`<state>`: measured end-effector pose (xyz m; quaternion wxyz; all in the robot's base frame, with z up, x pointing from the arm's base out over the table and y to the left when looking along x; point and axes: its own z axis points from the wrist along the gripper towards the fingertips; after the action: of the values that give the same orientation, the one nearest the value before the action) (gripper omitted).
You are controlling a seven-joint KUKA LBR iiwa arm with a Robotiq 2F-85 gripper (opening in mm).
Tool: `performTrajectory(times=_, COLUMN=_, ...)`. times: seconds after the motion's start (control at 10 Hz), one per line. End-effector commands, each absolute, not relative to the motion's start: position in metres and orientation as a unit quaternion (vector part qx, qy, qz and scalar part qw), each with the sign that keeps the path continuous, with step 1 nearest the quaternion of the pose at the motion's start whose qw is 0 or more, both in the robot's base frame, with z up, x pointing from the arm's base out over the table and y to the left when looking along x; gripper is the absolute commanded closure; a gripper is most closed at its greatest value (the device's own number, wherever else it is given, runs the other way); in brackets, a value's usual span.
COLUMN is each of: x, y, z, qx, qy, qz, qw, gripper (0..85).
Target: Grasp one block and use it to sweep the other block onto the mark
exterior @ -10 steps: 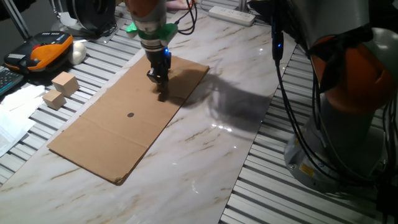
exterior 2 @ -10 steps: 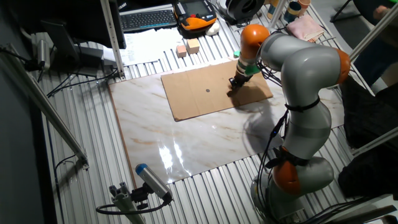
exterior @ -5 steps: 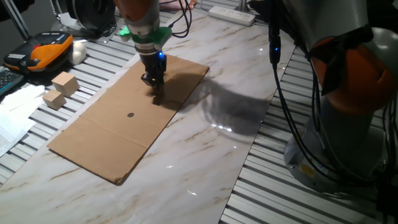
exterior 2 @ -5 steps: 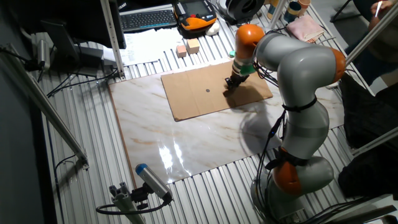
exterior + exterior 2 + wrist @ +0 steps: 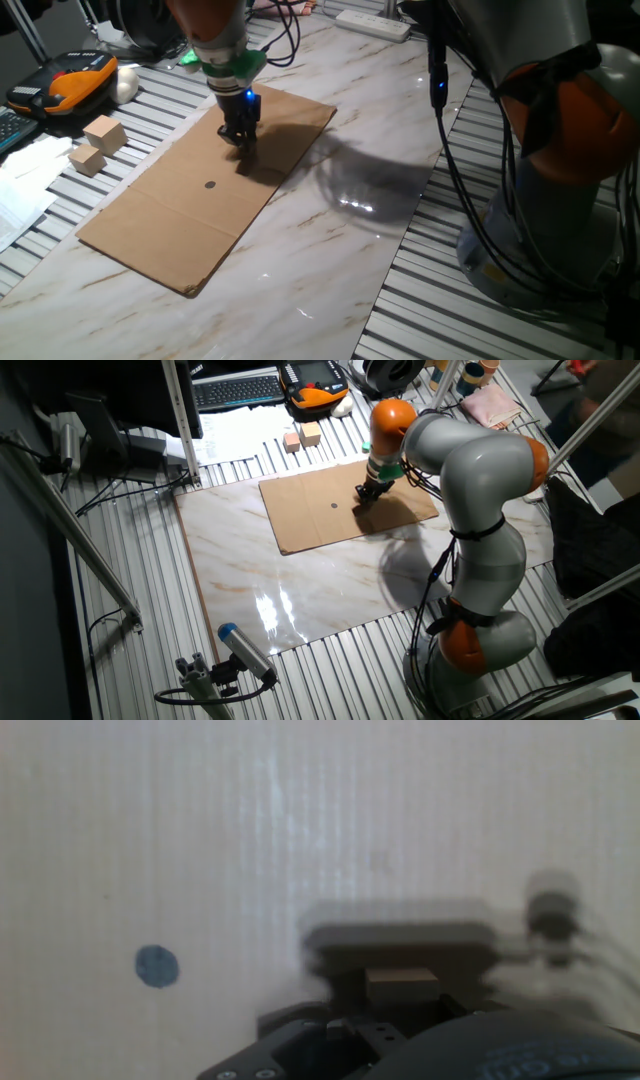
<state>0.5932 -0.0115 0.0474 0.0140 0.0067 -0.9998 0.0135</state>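
My gripper (image 5: 241, 140) stands low over the far part of the brown cardboard sheet (image 5: 170, 225), right of and beyond the mark (image 5: 209, 184), a small dark dot. In the hand view the gripper (image 5: 400, 970) is shut on a small tan block (image 5: 400, 985), and the mark (image 5: 157, 966) lies to the left. A small blurred thing (image 5: 551, 912) sits just right of the fingers; I cannot tell whether it is the tiny cube. The other fixed view shows the gripper (image 5: 364, 497) right of the mark (image 5: 334, 504). The tiny cube does not show in either fixed view.
Two larger pale wooden blocks (image 5: 104, 133) (image 5: 87, 159) lie off the cardboard on the slatted surface at left. An orange-black device (image 5: 70, 80) and a keyboard (image 5: 238, 390) are behind them. The arm's base (image 5: 560, 200) stands at right, with cables hanging.
The gripper has slid left across the cardboard with the block in it, closer to the mark. The two large blocks have not moved.
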Motion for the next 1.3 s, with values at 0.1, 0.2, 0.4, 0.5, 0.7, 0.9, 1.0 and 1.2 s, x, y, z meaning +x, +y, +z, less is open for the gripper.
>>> performTrajectory(times=0.1, x=0.595, y=-0.004, z=0.048, qx=0.001, qy=-1.0, qz=0.016, qw=0.015, gripper=85.0)
performTrajectory(times=0.2, x=0.596, y=0.0, z=0.048, qx=-0.003, qy=-1.0, qz=0.018, qw=0.015, gripper=85.0)
performTrajectory(times=0.4, x=0.596, y=0.009, z=0.046, qx=-0.011, qy=-1.0, qz=0.021, qw=0.013, gripper=85.0)
performTrajectory(times=0.5, x=0.595, y=0.012, z=0.044, qx=-0.015, qy=-1.0, qz=0.022, qw=0.011, gripper=85.0)
performTrajectory(times=0.7, x=0.595, y=0.018, z=0.043, qx=-0.019, qy=-1.0, qz=0.022, qw=0.011, gripper=85.0)
performTrajectory(times=0.9, x=0.596, y=0.029, z=0.043, qx=-0.029, qy=-0.999, qz=0.023, qw=0.012, gripper=85.0)
performTrajectory(times=1.0, x=0.596, y=0.035, z=0.043, qx=-0.034, qy=-0.999, qz=0.023, qw=0.012, gripper=85.0)
performTrajectory(times=1.2, x=0.594, y=0.047, z=0.042, qx=-0.045, qy=-0.999, qz=0.027, qw=0.011, gripper=85.0)
